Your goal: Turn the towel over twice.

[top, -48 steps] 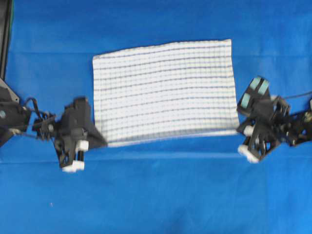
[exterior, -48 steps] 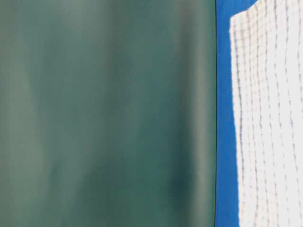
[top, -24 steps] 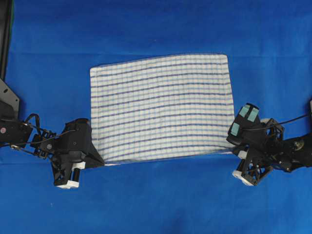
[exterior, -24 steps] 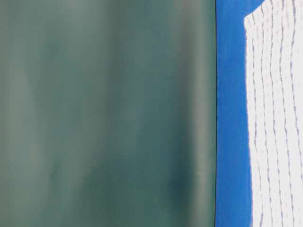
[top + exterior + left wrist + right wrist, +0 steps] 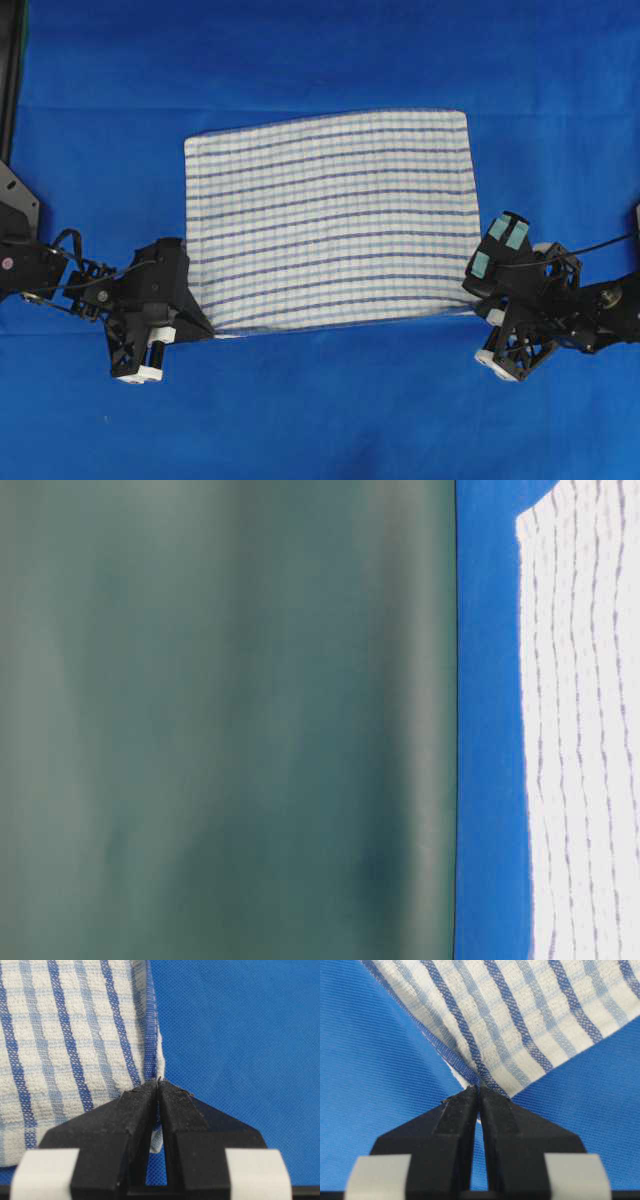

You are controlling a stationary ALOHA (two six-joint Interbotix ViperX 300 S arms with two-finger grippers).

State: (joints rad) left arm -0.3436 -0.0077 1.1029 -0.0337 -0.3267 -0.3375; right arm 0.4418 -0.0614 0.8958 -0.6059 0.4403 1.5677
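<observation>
With the striped white cotton towel flat, your left gripper and right gripper each pinch a near corner; the set-down appears finished, so let go next.

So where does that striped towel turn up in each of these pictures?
Overhead: striped towel spread in the middle of the blue cloth.
Table-level: its far edge against the blue cloth.
Left wrist: a corner at the pincer tips.
Right wrist: a corner likewise.
Shared landmark: the blue cloth.

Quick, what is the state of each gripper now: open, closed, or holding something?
Left gripper: closed on a corner of the white rectangular cloth towel with blue stripes.
Right gripper: closed on another corner of the towel.
</observation>
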